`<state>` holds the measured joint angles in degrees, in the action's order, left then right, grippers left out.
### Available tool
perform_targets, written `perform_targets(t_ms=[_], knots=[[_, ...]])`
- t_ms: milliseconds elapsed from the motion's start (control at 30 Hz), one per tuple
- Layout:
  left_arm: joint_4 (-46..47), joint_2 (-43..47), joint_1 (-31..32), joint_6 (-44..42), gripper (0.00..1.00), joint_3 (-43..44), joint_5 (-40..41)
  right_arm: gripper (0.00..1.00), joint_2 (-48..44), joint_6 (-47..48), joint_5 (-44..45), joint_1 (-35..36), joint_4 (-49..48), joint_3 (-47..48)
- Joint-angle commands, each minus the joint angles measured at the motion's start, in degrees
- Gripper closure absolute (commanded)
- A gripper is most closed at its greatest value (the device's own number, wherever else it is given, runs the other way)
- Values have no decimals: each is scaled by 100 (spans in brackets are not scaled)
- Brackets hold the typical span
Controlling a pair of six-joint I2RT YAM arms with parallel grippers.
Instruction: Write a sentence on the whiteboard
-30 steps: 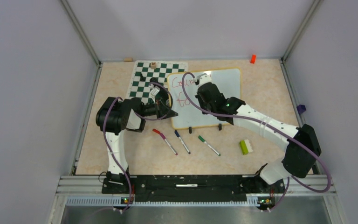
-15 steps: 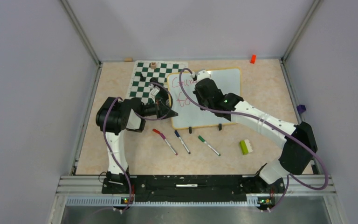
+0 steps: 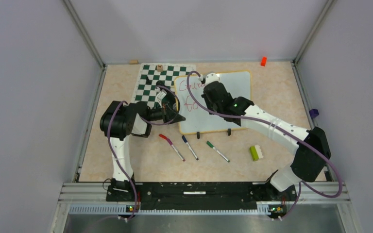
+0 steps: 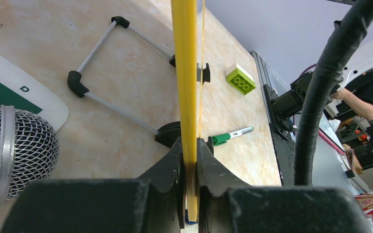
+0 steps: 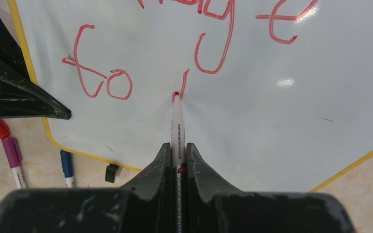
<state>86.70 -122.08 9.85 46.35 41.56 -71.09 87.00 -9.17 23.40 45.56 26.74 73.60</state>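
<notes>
Overhead view of a tabletop with two robot arms. The whiteboard (image 3: 240,87), white with a yellow rim, lies at the table's centre, partly overlapping a green-and-white chessboard mat (image 3: 150,87). Three loose markers (image 3: 190,147) and a lime building brick (image 3: 256,152) lie in front of it.

The left gripper (image 3: 175,116) is at the board's left edge. Its wrist camera shows what the overhead view cannot: the yellow rim (image 4: 184,73) seen edge-on, pinched tight between the two black fingers (image 4: 167,165), with a wire stand (image 4: 119,111) beside it.

The right gripper (image 3: 206,92) reaches over the board. Its wrist camera shows it clamped on a red marker (image 5: 177,121), whose tip touches the whiteboard (image 5: 281,136) at a short fresh stroke. The sentence (image 5: 209,72) is unfinished: "to" is legible, and the letters above are cropped.
</notes>
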Motion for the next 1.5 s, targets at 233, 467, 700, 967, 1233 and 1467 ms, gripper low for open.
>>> perform_targets(t_ms=[233, 467, 700, 967, 1233, 1467], knots=[[607, 167, -18, -321, 100, -23, -131, 100, -386, 32, 472, -134, 82, -338], [607, 173, -18, -328, 100, -27, -126, 100, -392, -92, -54, -140, 39, -373], [604, 175, -18, -327, 100, -27, -132, 100, -176, -149, -577, -135, -116, -250], [609, 167, -18, -336, 100, -27, -129, 100, -413, -184, -545, -141, -126, -161], [606, 130, -18, -331, 100, -25, -123, 100, -872, -163, -441, -276, -143, -320], [607, 141, -18, -317, 100, -12, -133, 100, -819, -121, -144, -432, -57, -356]])
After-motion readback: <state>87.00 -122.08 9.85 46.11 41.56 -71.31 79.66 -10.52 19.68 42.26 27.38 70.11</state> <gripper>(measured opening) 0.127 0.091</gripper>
